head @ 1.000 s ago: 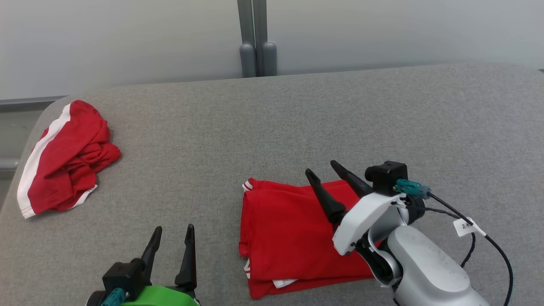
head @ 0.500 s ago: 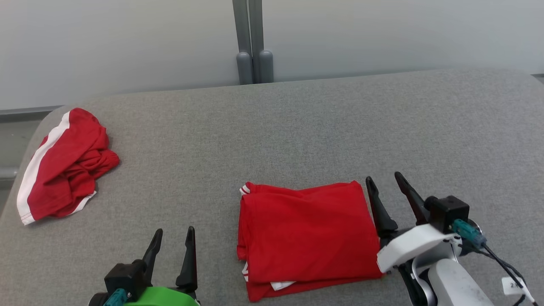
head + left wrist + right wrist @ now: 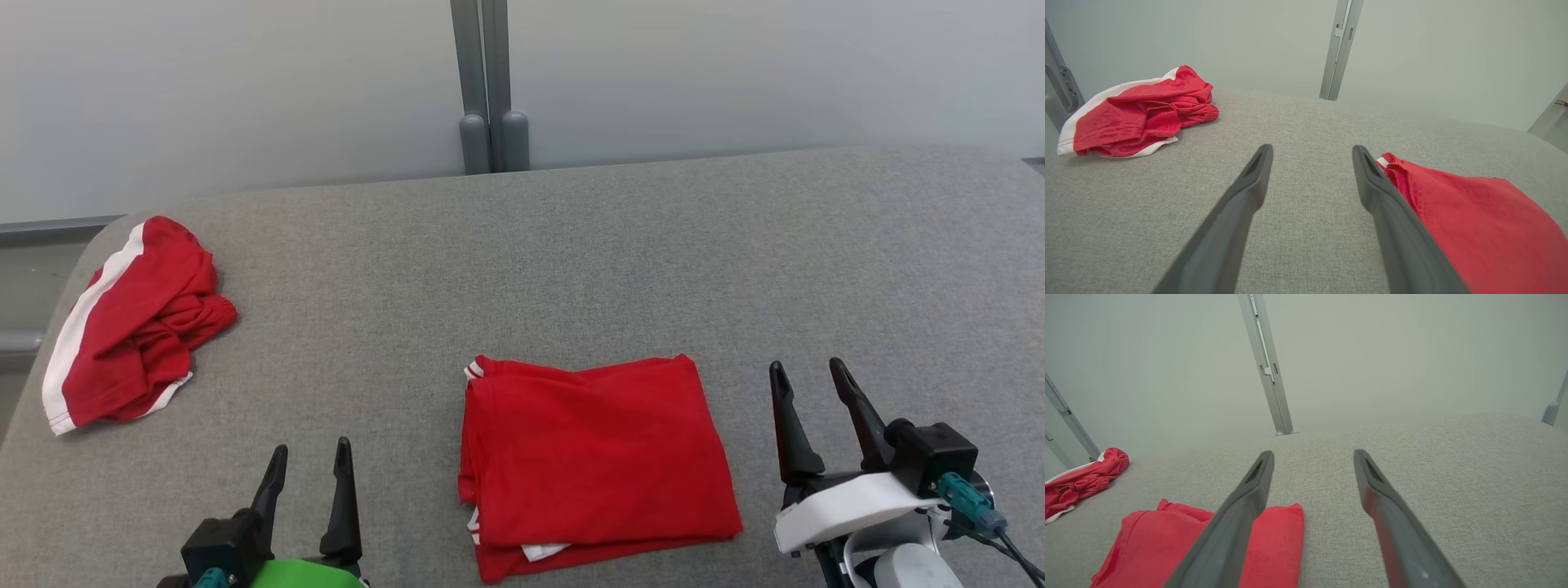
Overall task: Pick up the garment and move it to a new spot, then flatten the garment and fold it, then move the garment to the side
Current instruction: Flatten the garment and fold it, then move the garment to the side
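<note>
I have bare grey surface [image 3: 571, 261] behind and beside the folded garment [image 3: 592, 461]; only the crumpled garment [image 3: 135, 322] far left and the post [image 3: 490, 122] behind obstruct.

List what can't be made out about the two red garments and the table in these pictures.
Folded garment: lower layers, head view, covered by its own top layer; right wrist view, a finger hides part of it.
Crumpled garment: what kind it is, head view, bunched on itself; right wrist view, cut off by the left edge.
Table: near edge, head view, below the frame.
</note>
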Available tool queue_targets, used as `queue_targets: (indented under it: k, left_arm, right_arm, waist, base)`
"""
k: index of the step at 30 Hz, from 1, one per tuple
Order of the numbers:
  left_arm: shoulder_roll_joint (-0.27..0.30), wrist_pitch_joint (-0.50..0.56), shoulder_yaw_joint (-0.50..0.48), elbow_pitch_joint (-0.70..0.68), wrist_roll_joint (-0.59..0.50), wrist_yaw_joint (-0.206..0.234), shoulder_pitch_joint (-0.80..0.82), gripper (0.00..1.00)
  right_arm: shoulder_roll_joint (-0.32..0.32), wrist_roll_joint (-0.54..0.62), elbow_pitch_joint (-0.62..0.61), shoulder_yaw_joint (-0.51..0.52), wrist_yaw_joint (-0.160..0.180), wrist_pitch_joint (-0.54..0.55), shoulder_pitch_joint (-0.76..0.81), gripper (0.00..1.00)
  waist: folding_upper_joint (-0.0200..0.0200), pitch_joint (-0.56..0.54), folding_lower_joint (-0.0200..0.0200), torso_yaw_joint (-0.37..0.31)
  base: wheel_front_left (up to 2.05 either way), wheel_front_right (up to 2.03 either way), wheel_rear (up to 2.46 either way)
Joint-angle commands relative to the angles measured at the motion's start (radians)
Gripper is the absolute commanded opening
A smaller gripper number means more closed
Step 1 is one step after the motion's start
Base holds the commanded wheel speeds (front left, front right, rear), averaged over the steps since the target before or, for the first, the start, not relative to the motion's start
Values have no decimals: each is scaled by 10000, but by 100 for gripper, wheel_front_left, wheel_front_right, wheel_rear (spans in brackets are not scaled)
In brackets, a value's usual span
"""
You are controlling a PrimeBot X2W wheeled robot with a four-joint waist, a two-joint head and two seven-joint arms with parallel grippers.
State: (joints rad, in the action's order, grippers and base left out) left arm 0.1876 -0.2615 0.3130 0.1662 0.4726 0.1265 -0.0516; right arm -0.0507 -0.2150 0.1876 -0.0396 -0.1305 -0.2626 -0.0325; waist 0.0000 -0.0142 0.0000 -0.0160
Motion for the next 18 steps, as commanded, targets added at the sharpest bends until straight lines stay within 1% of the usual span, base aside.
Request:
queue_targets:
  k: [1, 13, 16, 18]
  left_arm:
    - [-41, -44, -96, -20, -195, -50, -129, 100]
    - [-326, -42, -484, 107, -555, -292, -219, 100]
    - [-373, -42, -532, 129, -639, -336, -243, 100]
    - [-403, -41, -559, 150, -701, -365, -262, 100]
  right_arm:
    - [-4, -34, 1, 1, -3, -27, 87, 100]
    - [-2, 49, 156, 73, -3, -28, -49, 100]
    - [-5, 263, 483, 221, -3, -27, -173, 100]
    - [-3, 517, 883, 286, -3, 296, -352, 100]
  waist:
    - [0, -6, 0, -2]
    - [0, -31, 0, 4]
    - [0, -37, 0, 26]
    - [0, -42, 0, 56]
  base:
    - [0, 0, 0]
    - [0, 0, 0]
    - [0, 0, 0]
    - [0, 0, 0]
